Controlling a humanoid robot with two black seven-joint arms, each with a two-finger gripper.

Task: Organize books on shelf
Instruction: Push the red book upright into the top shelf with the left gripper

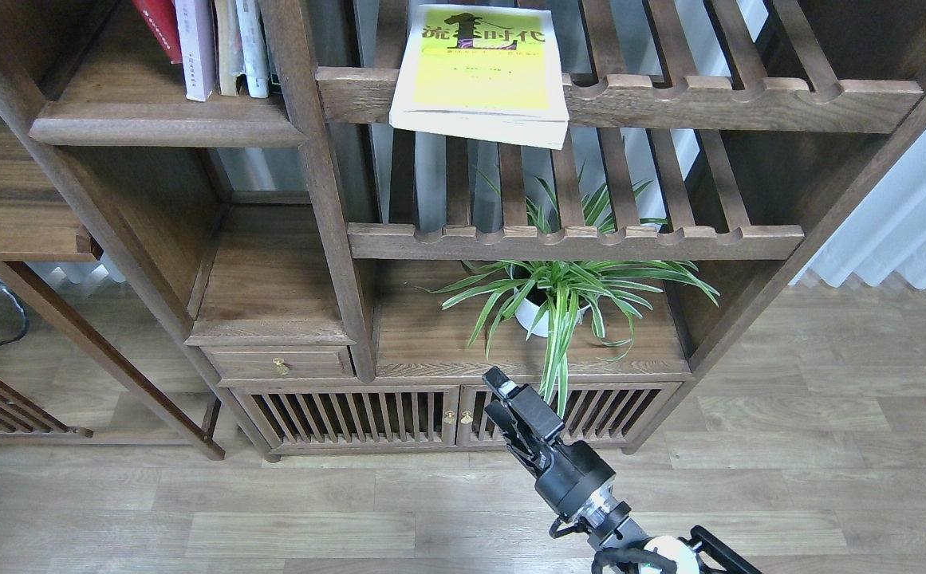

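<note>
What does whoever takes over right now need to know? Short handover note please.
Right gripper: low in front of the cabinet doors, holding nothing; jaws seen end-on, state unclear. Left gripper: only a dark sliver at the top left edge, not readable.
Yellow-green paperback with black Chinese characters: lying flat on the upper slatted rack, front edge overhanging the rail.
Dark red book and pale lavender-white book: standing on the solid dark-brown wooden shelf at upper left, beside a few other upright books.
Under way: straightening the red book.
Left: move the yellow-green one over to that shelf.
</note>
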